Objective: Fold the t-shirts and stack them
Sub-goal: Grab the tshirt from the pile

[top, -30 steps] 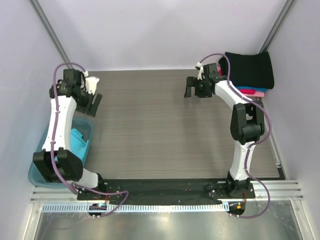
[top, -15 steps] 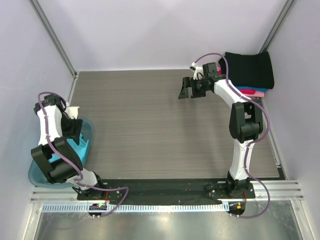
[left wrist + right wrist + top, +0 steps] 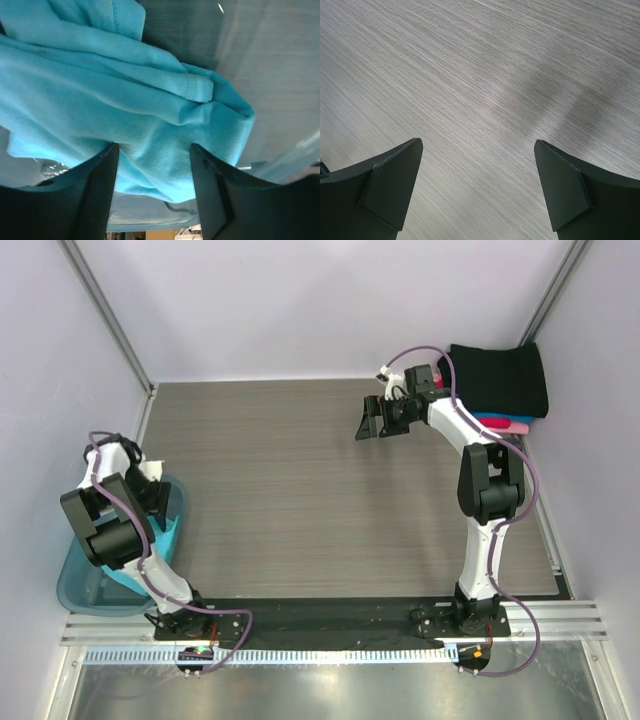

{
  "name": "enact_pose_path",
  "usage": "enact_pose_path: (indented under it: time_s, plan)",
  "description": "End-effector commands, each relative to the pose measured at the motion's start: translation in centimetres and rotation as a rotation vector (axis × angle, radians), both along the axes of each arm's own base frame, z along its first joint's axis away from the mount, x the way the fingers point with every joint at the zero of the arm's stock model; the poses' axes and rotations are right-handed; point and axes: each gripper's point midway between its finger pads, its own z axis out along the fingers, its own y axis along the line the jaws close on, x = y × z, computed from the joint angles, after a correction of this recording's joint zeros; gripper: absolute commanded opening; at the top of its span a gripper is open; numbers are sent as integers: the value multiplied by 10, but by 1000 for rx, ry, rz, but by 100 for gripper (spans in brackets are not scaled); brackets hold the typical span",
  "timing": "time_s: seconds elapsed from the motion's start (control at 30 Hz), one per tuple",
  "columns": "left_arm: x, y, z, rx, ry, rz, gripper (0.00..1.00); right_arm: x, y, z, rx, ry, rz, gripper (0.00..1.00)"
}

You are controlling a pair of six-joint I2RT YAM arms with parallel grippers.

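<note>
Camera overhead: my left gripper is down inside the plastic bin at the tabletop's left edge, on the turquoise t-shirt; my right gripper hangs over bare wood, near the folded black t-shirt stacked on blue and pink t-shirts in the far right corner; left wrist — fingers apart, crumpled turquoise cloth bulging between them; right wrist — jaws spread wide above the wood grain.
</note>
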Motion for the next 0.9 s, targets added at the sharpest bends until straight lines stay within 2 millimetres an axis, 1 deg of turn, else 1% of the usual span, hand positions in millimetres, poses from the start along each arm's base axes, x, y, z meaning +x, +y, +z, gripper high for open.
enact_pose_path:
  time_s: [0.0, 0.03, 0.07, 0.1, 0.13, 0.2, 0.23, 0.27, 0.3, 0.33, 0.37, 0.4, 0.43, 0.47, 0.5, 0.53, 0.57, 0.6, 0.63, 0.67, 0.7, 0.73, 0.77, 0.8, 0.83, 0.87]
  plan:
    - [17, 17, -6, 51, -41, 18, 55, 8, 4, 43, 21, -118, 42, 100]
    - [16, 16, -9, 44, -36, 21, 50, 7, 4, 44, 19, -120, 44, 100]
    - [16, 15, -12, 34, -34, 21, 43, 7, 5, 45, 16, -130, 52, 100]
    - [17, 14, -14, 29, -37, 15, 26, 7, 4, 47, 13, -136, 54, 100]
    - [16, 13, -14, 25, -37, 12, 17, 6, 4, 54, 10, -153, 56, 100]
    - [15, 14, -8, 28, -61, 17, 0, 4, 4, 64, -3, -184, 70, 100]
    - [14, 14, -3, 36, -77, 22, 0, -1, 4, 68, -11, -188, 82, 100]
    - [16, 12, 1, 16, -110, 31, 0, -5, 5, 81, -14, -218, 98, 100]
    - [20, 14, 16, 39, -173, 28, 0, -5, 4, 87, -33, -250, 117, 100]
    - [22, 16, 25, 54, -209, 29, 0, -10, 4, 89, -49, -250, 127, 100]
    - [24, 18, 33, 68, -240, 26, 0, -11, 3, 98, -63, -273, 134, 100]
    - [30, 19, 57, 97, -322, 17, 0, -11, 1, 104, -98, -297, 142, 100]
    - [32, 19, 69, 110, -357, -2, 0, -13, 3, 111, -116, -321, 144, 100]
    - [35, 19, 85, 128, -405, -6, 0, -15, 1, 126, -130, -360, 134, 100]
    - [41, 21, 106, 154, -468, -14, 0, -18, -1, 135, -146, -391, 133, 100]
    - [43, 18, 133, 181, -556, -31, 0, -17, -4, 142, -185, -444, 141, 100]
    - [45, 17, 149, 193, -605, -44, 0, -17, -8, 150, -208, -483, 129, 100]
    - [46, 14, 165, 206, -654, -61, 0, -18, -12, 175, -215, -580, 96, 100]
    - [49, 8, 196, 225, -754, -90, 0, -14, -23, 185, -248, -624, 32, 100]
    - [49, 5, 210, 235, -796, -109, 0, -14, -29, 199, -253, -670, -20, 100]
    - [50, 1, 224, 239, -842, -124, 0, -18, -38, 214, -257, -713, -78, 100]
    - [52, -4, 247, 250, -906, -143, 0, -13, -45, 231, -258, -764, -143, 100]
    - [53, -14, 264, 227, -967, -165, 0, -12, -55, 238, -269, -762, -220, 100]
    - [54, -22, 276, 205, -1005, -179, 0, -11, -60, 259, -266, -787, -268, 100]
    - [55, -29, 288, 184, -1043, -195, 0, -14, -65, 252, -295, -734, -275, 100]
    - [58, -43, 315, 146, -1131, -236, 0, -17, -67, 258, -308, -723, -272, 100]
